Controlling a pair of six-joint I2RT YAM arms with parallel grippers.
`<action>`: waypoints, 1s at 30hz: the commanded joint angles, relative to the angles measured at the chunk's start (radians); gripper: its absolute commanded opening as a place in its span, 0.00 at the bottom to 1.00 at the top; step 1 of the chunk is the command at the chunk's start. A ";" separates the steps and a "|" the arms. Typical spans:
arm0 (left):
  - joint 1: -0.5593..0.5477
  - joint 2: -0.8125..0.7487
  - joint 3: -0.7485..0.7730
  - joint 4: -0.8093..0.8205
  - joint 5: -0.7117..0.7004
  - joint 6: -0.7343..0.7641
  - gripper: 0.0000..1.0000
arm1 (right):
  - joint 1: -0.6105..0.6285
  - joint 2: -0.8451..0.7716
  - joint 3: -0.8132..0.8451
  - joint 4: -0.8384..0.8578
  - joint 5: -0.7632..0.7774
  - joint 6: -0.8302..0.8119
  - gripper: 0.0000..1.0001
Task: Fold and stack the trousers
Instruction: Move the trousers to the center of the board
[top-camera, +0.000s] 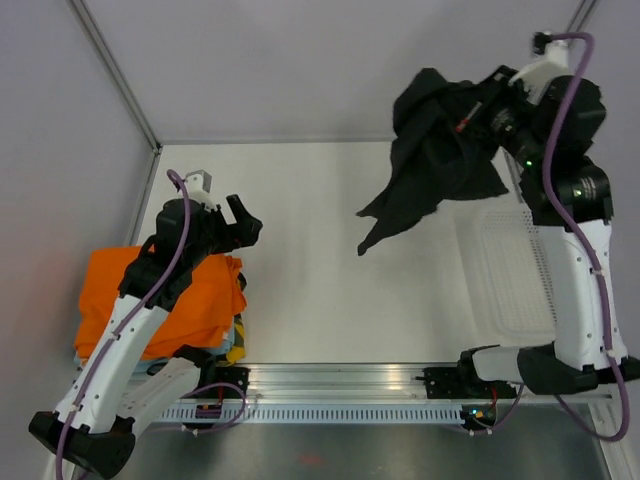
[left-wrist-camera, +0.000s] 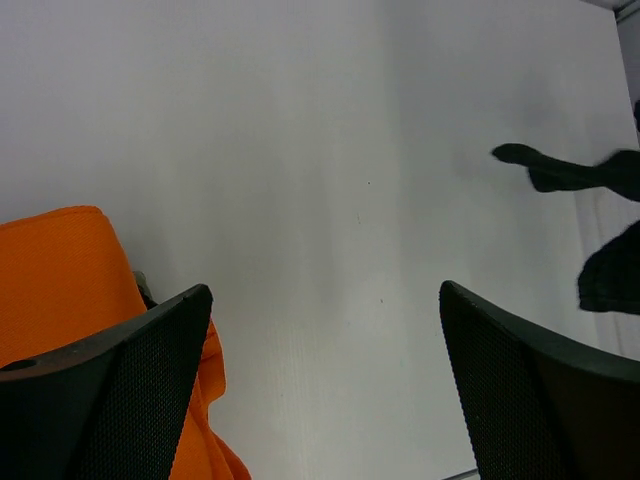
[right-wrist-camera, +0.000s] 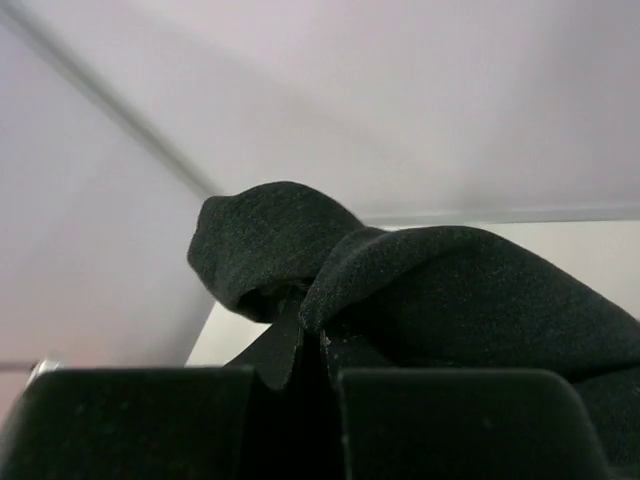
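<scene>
The black trousers (top-camera: 435, 150) hang bunched in the air at the far right, held high above the table. Their lower end (top-camera: 372, 238) dangles toward the middle. My right gripper (top-camera: 478, 108) is shut on the trousers; in the right wrist view the black fabric (right-wrist-camera: 400, 290) bulges over the closed fingers. My left gripper (top-camera: 243, 222) is open and empty above the table's left side, next to the orange garment. In the left wrist view its two fingers (left-wrist-camera: 150, 380) stand wide apart over bare table, and the trousers' end (left-wrist-camera: 580, 175) shows at the far right.
A bright orange garment (top-camera: 195, 300) lies on a stack at the left edge, also in the left wrist view (left-wrist-camera: 60, 280). A clear plastic tray (top-camera: 510, 270) sits at the right side of the white table (top-camera: 300, 260). Grey walls enclose the back and sides.
</scene>
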 joint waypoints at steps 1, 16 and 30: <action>-0.003 -0.035 0.080 -0.026 -0.039 -0.019 1.00 | 0.316 0.121 0.145 0.092 0.004 -0.112 0.00; -0.003 -0.064 0.238 -0.249 -0.151 0.049 1.00 | 0.641 0.265 -0.137 0.247 0.534 -0.205 0.00; -0.040 0.094 0.091 -0.021 0.259 0.070 0.95 | 0.223 0.105 -0.273 -0.169 0.854 -0.004 0.00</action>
